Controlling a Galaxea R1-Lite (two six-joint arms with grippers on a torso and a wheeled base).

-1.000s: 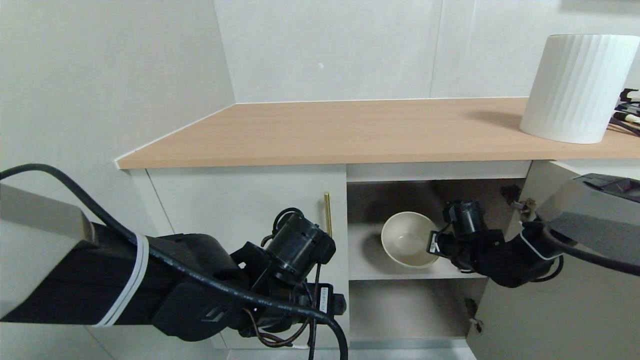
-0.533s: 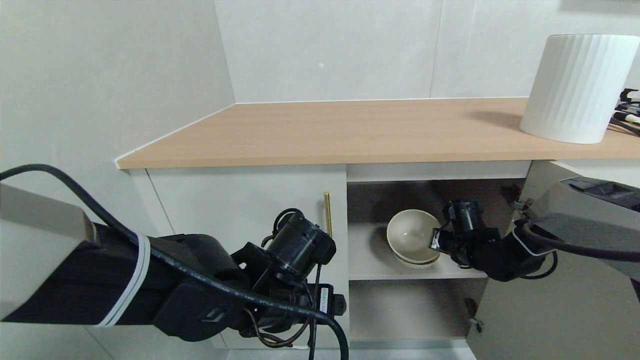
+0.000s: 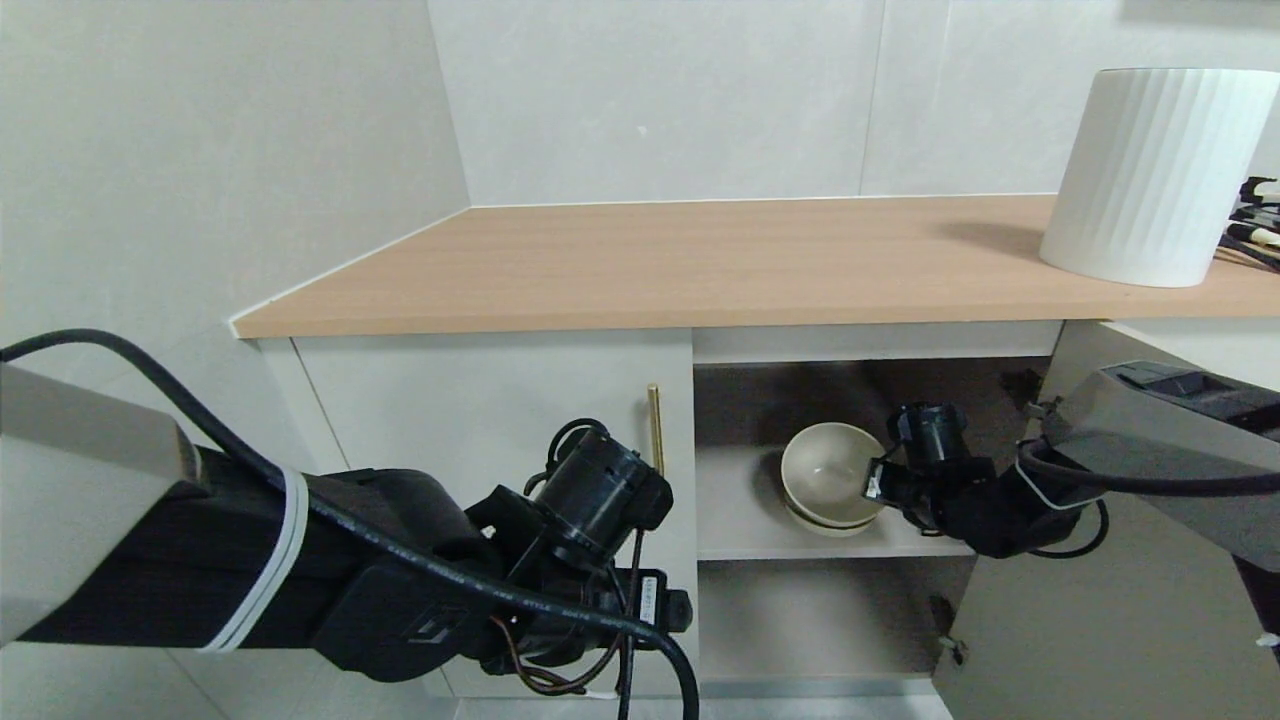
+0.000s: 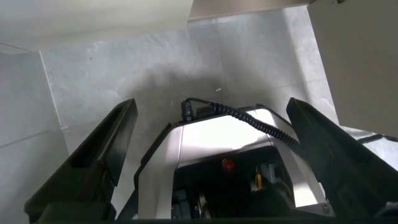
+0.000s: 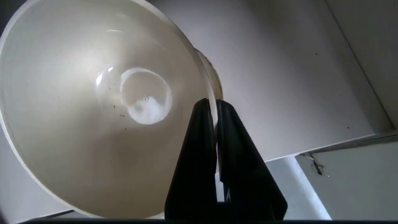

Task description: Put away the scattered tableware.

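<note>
My left gripper (image 4: 211, 106) hangs low in front of the closed cupboard door (image 3: 500, 440), fingers spread wide with nothing between them and pointing down at the floor, so that arm has no part in this step. Just beside it is the door's brass handle (image 3: 655, 430).

To the right the cupboard stands open, and the bowl (image 3: 825, 472) is inside over the upper shelf (image 3: 735, 520). It is tipped toward me, and its underside sits in or just above a second bowl (image 3: 838, 522) already on the shelf; I can't tell whether they touch. My right gripper (image 3: 872, 482) is pinching its rim on the right side. In the right wrist view the two fingers are pressed together on the thin edge.

I'd judge this bowl nearly stowed — what's left is to level it into the one below, let go and draw the arm out past the open door (image 3: 1100, 620). A tilted release could make it slide or clatter.

Above runs a wooden countertop (image 3: 700, 260) set into a corner of pale tiled wall (image 3: 650, 100). At its right end there is a ribbed white container (image 3: 1150, 175), with some dark items (image 3: 1255, 225) beyond it that I can't make out — possibly more to put away.
</note>
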